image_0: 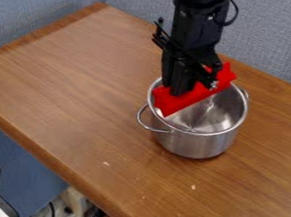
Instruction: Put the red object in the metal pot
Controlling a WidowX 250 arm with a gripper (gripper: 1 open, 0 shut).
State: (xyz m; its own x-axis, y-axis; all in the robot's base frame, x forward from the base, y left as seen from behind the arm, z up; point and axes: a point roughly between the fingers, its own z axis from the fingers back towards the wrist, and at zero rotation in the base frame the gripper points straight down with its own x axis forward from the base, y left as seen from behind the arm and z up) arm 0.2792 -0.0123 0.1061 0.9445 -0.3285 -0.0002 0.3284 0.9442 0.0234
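The metal pot (199, 131) stands on the wooden table (71, 81), right of centre, shiny with small loop handles. My gripper (185, 81) hangs over the pot's left rim, shut on the red object (191, 91). That red bar is tilted, its lower end dipping inside the pot near the left wall and its upper end sticking up past the rim toward the back right. The dark fingers cover the bar's middle.
A blue-grey wall rises behind the table. The table's front edge runs diagonally from the left to the lower right, with dark cables and floor clutter (15, 199) below it.
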